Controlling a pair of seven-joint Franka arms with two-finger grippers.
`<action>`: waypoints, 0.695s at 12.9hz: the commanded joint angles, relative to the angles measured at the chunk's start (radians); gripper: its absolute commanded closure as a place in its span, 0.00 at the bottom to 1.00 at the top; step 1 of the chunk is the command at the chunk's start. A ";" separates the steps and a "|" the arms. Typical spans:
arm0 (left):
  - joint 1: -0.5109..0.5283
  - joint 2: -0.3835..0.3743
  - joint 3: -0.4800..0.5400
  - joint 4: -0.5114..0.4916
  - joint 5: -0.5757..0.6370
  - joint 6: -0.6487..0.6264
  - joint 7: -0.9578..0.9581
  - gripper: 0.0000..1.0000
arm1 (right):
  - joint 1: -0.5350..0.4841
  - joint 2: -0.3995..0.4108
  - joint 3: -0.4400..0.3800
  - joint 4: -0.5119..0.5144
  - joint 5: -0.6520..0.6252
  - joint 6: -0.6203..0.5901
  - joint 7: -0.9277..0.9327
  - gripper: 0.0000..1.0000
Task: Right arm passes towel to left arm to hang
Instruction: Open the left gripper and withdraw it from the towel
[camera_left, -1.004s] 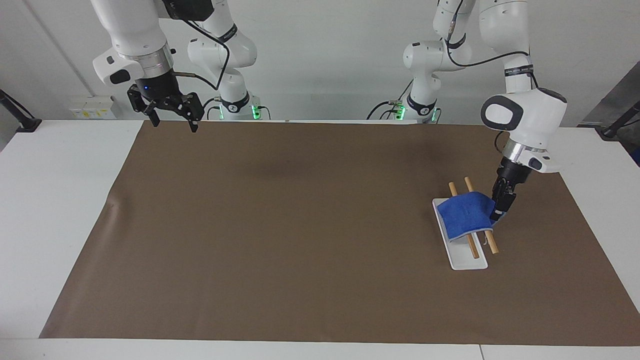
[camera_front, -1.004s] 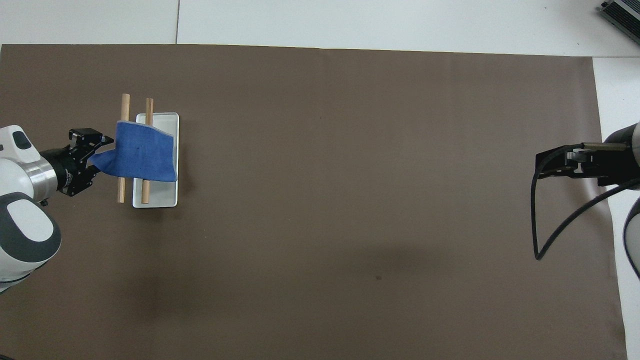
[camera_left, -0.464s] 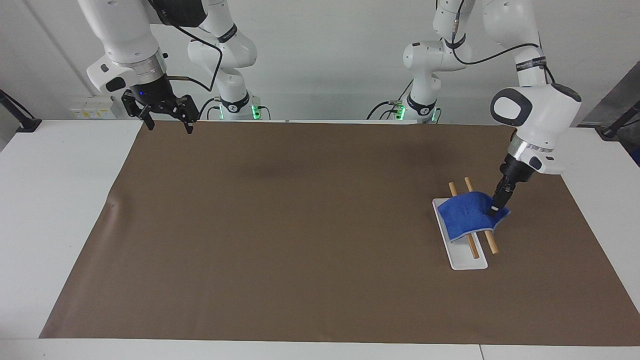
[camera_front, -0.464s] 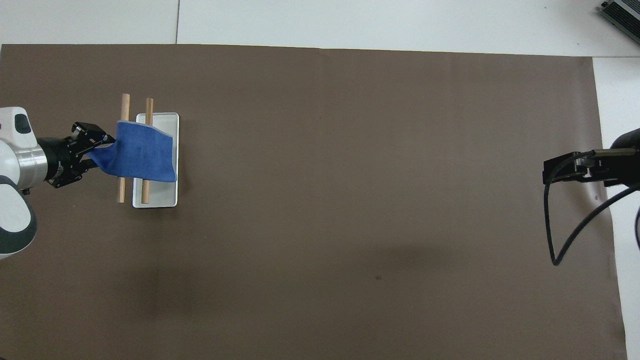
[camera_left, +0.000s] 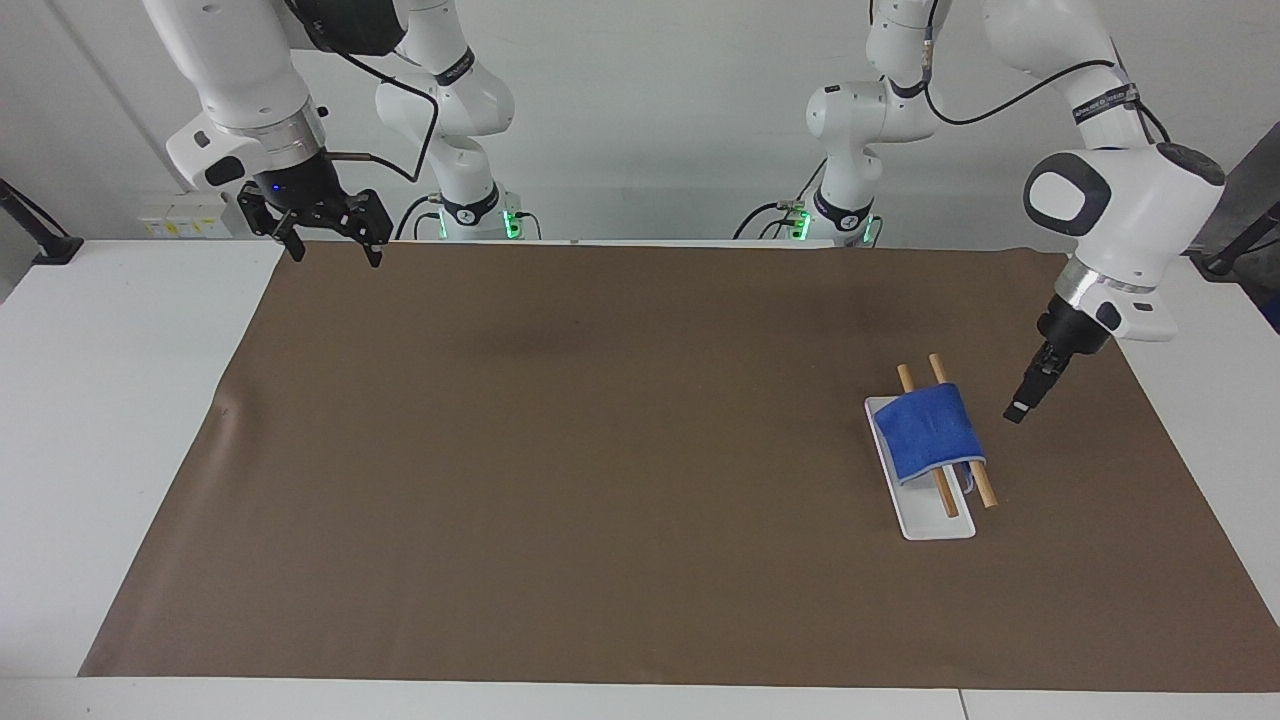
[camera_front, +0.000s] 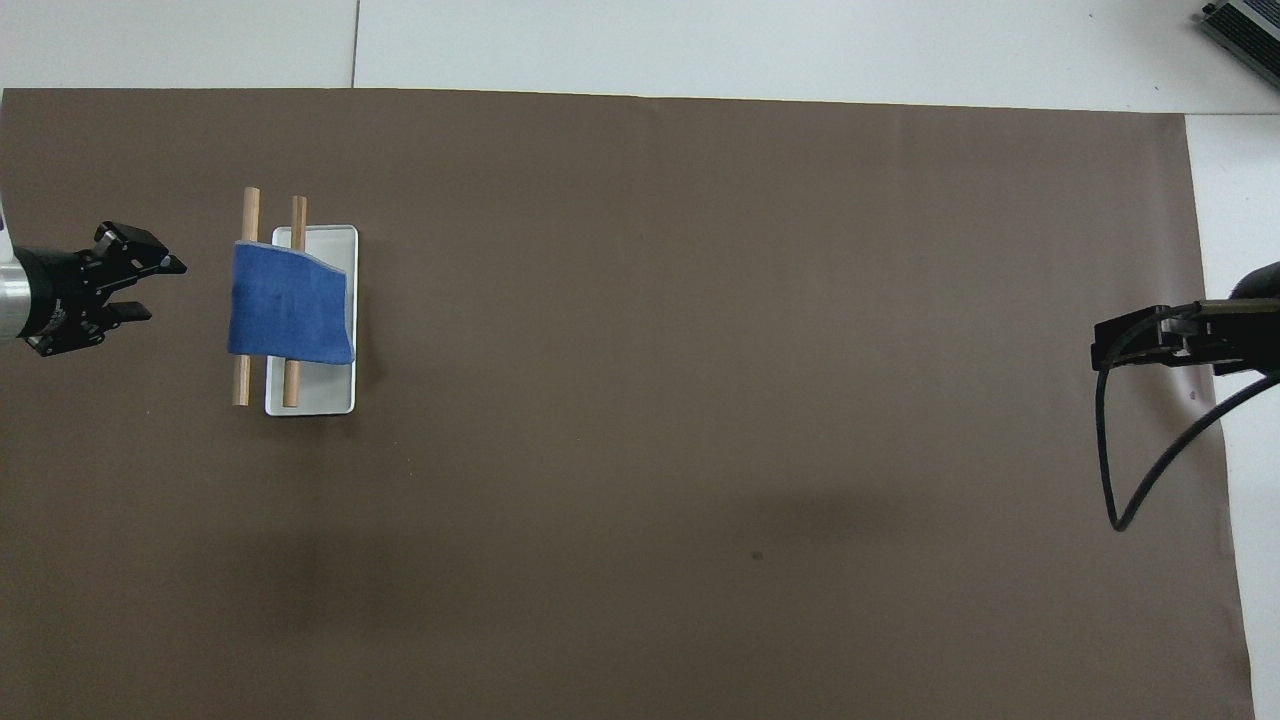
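Note:
The blue towel (camera_left: 930, 432) hangs draped over two wooden rods (camera_left: 986, 491) of a small rack with a white base (camera_left: 935, 522), toward the left arm's end of the table. It shows the same way in the overhead view (camera_front: 288, 310). My left gripper (camera_left: 1017, 410) is open and empty, in the air beside the rack and clear of the towel; it also shows in the overhead view (camera_front: 158, 290). My right gripper (camera_left: 335, 250) is open and empty, with a blue light, and waits high over the mat's edge at the right arm's end (camera_front: 1100, 350).
A brown mat (camera_left: 600, 450) covers most of the white table (camera_left: 120, 400). The rack's rods (camera_front: 243, 380) and white base (camera_front: 320, 392) are the only things standing on it. A black cable (camera_front: 1110, 480) loops from the right gripper.
My left gripper has let go of the towel's corner and drawn away toward its own end of the table. The freed corner has dropped over the rods. The right gripper has drifted slightly back.

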 joint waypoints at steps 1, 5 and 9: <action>0.004 0.027 0.004 0.092 0.036 -0.096 0.012 0.33 | 0.002 -0.022 -0.015 -0.022 0.027 -0.005 -0.028 0.00; 0.002 0.024 0.004 0.259 0.054 -0.286 0.014 0.35 | -0.002 -0.019 -0.015 -0.024 0.048 0.001 -0.028 0.00; 0.000 0.018 0.005 0.436 0.060 -0.521 0.012 0.36 | -0.007 -0.019 -0.018 -0.030 0.058 0.006 -0.028 0.00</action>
